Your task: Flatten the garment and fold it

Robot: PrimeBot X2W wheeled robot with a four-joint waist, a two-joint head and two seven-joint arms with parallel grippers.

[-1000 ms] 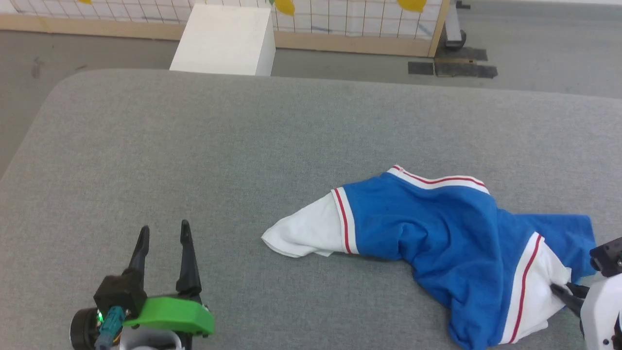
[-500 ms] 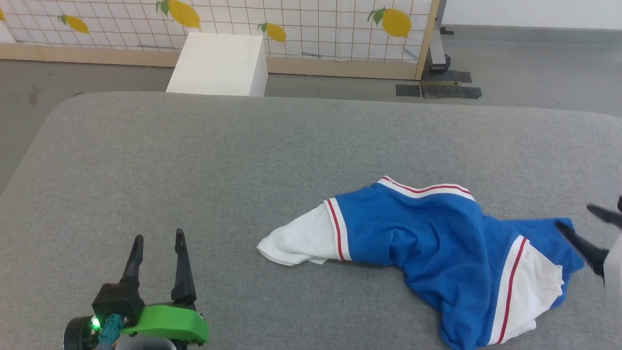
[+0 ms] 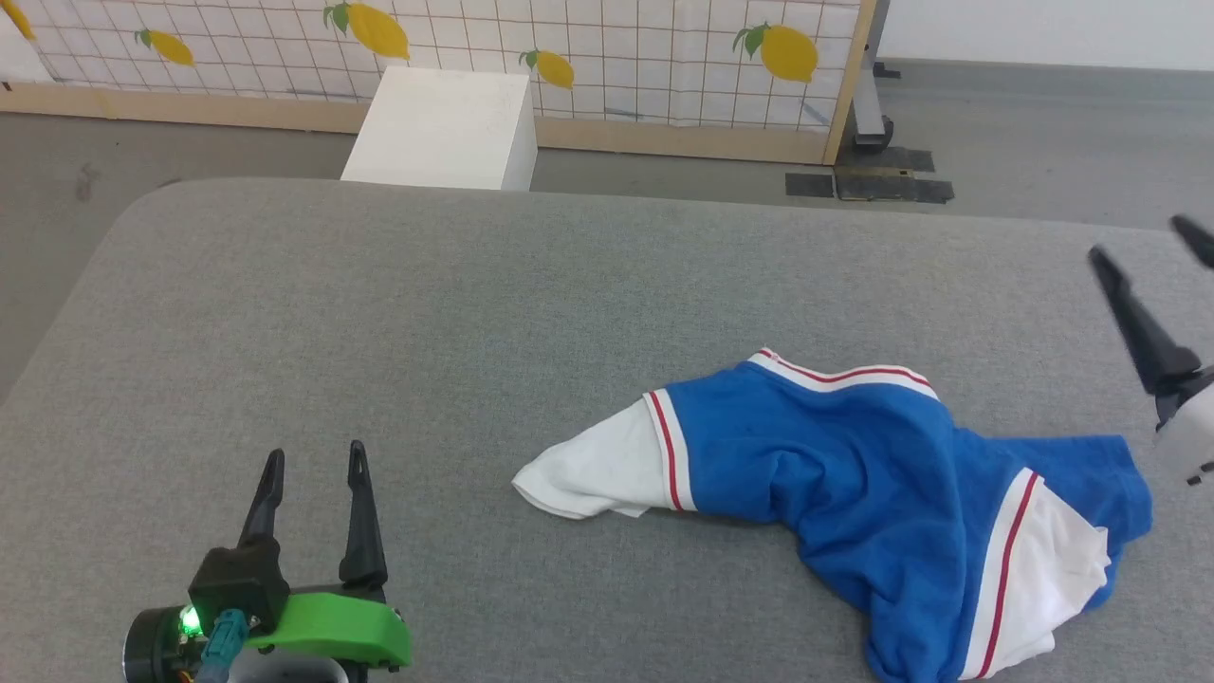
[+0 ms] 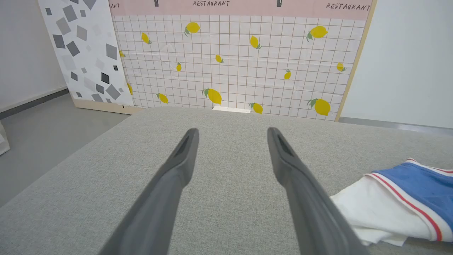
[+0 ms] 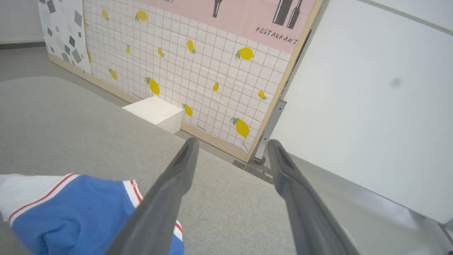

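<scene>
The garment [image 3: 854,474] lies in a crumpled heap in the lower right of the head view, on the grey cloth-covered counter [image 3: 474,313]. Its blue body is bunched and creased. One white sleeve with red edging reaches left toward the middle of the frame and lies flat on the counter. The other white sleeve sits at the far lower right, close to the bottom edge. A white band with red stripes runs along the top of the heap.

Nothing grips the shirt. The right hand [image 3: 1138,239] shows at the right edge of the head view, higher in the frame than the garment. Its two dark fingers are spread wide with nothing between them. In the right wrist view the blue and white cloth lies at the lower left, clear of the fingers.

The left hand [image 3: 316,452] is in the lower left of the head view, well apart from the shirt. Its fingers are parted and empty, pointing up the frame, with a green cover [image 3: 332,631] behind them.

Past the counter's far edge, a white box [image 3: 441,123] stands on the grey floor [image 3: 1043,123] at the upper middle. Behind it, a tiled panel printed with lemons [image 3: 616,47] runs along the top of the frame.
</scene>
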